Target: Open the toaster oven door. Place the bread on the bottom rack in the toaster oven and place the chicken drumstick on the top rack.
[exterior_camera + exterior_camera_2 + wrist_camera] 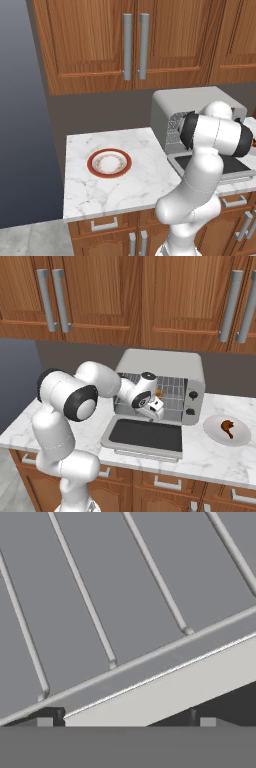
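The toaster oven (165,368) stood on the marble counter (100,185) with its door (145,437) folded down flat in front. The gripper (156,406) reached into the oven's mouth above the door, fingers spread wide and holding nothing, close over a wire rack (125,602). The chicken drumstick (228,428) lay on a plate (212,431) just right of the oven. A red-rimmed plate (109,163) sat well to the oven's left.

base views flank toaster oven (160,368); hand view close.
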